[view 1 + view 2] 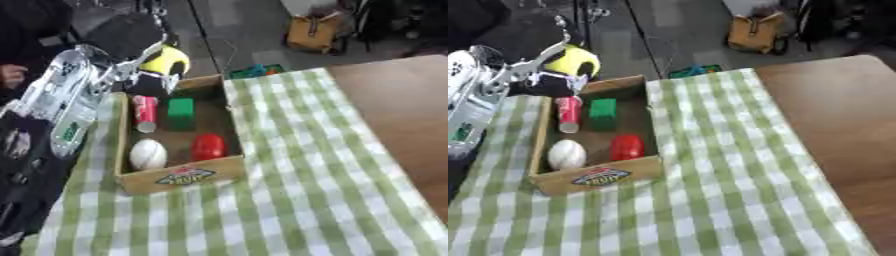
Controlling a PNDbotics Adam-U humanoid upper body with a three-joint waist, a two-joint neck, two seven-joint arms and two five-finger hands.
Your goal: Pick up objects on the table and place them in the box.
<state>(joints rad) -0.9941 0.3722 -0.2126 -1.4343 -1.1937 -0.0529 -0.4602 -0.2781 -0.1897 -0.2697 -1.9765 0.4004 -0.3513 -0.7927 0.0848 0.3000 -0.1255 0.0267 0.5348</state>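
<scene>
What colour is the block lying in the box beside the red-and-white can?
Green; the block shows best in the left eye view.

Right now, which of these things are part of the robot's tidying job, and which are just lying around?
Part of the job:
yellow ball in the left robot hand
box
red can
green block
white baseball
red egg

Just lying about:
checked cloth
yellow bag on the floor

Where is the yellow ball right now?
The yellow ball is held in the left hand at the upper left of both views, just above the far end of the box, near the green block.
</scene>
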